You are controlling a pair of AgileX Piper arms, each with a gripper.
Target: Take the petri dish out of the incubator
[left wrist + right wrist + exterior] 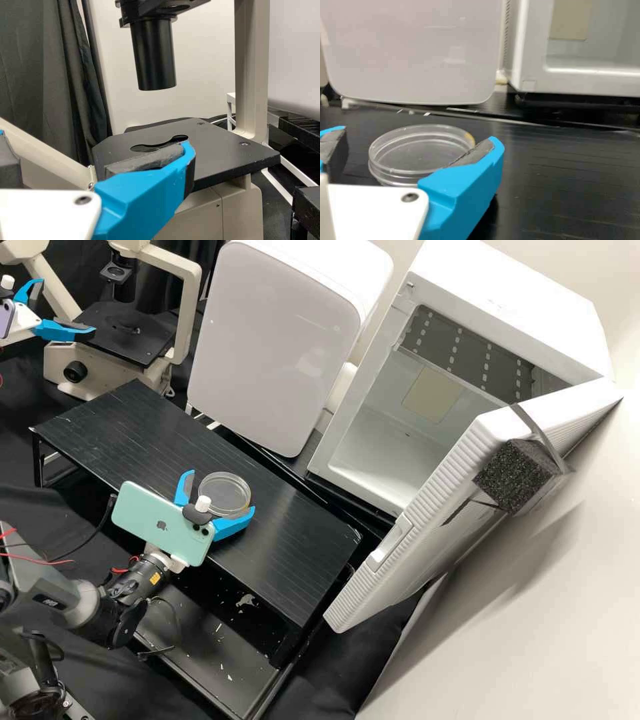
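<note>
Though wide, right gripper (220, 491) around petri dish (230, 489)

from where i'm standing, the left gripper (66, 305) is hovering by the microscope stage (225, 150), one blue finger (145, 192) partly covering its dark cutout (150, 147). a black barrel (154, 57) is hanging above, a pale column (251, 65) is rising beside it, and a dark curtain (60, 75) is draping against the white wall (205, 65).

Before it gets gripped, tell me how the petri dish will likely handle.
The clear, thin-walled petri dish looks light and stiff, perhaps brittle if squeezed hard. Its smooth, curved wall may slip. Lying flat and low, it seems unlikely to tip.
</note>
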